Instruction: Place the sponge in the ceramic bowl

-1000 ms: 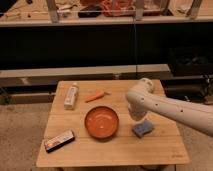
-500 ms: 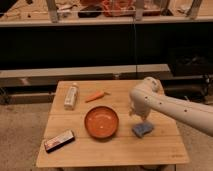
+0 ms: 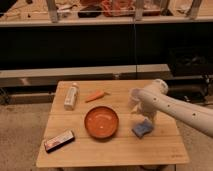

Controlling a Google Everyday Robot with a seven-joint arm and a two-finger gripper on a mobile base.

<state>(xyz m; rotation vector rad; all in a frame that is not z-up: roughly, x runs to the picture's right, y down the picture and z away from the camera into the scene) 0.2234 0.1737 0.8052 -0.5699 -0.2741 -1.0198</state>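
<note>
Orange-red ceramic bowl (image 3: 101, 122): empty, on worktop (image 3: 115, 150) | sponge (image 3: 141, 129): just beside bowl, upper edge hidden by end effector (image 3: 146, 119) | end effector opening and hold: open, holding nothing

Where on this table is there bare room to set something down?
The near right corner of the table, in front of the sponge, is bare. So is the left edge between the bottle and the box. The right side is crowded: the hand is at the sponge, the cup behind, the bowl alongside.
</note>
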